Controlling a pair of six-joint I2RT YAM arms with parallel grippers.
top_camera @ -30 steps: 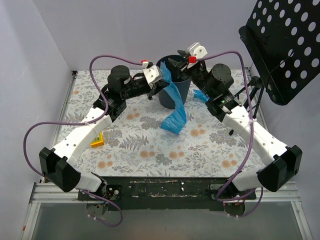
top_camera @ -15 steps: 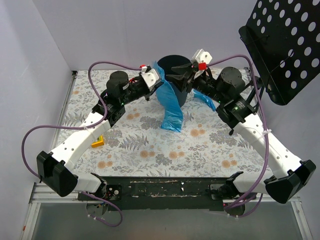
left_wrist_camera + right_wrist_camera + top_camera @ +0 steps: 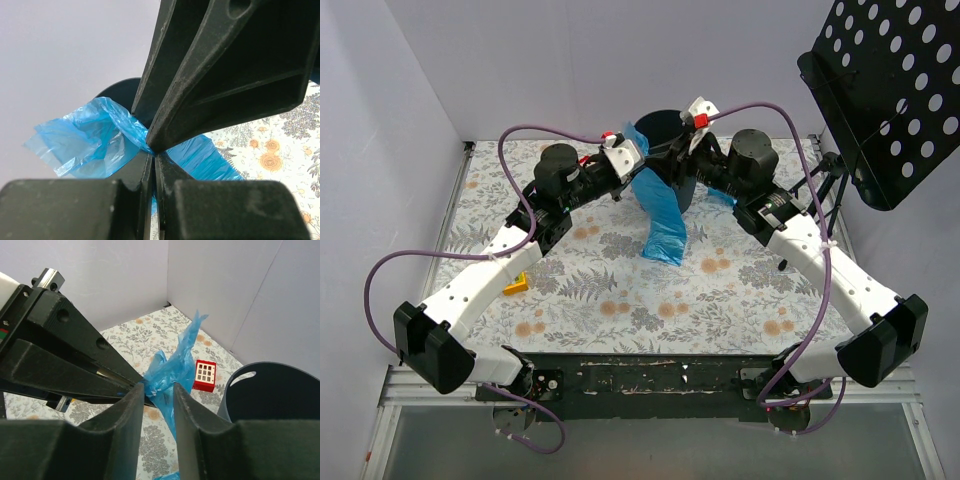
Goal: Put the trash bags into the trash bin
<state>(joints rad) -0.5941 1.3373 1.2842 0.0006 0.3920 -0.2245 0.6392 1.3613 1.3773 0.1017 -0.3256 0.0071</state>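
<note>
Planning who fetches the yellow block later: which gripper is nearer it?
Left. The left gripper, at the trash bin's left rim, is beyond and right of the yellow block; the right gripper lies farther right, over the bin.

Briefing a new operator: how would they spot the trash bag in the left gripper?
Find the dark trash bin at the far middle of the floral table. A bright-blue trash bag hangs from the left gripper at its rim, reaching the table. Unlike the smaller blue piece right of the bin, it's a long strip.

Blue trash bag beside trash bin
</note>
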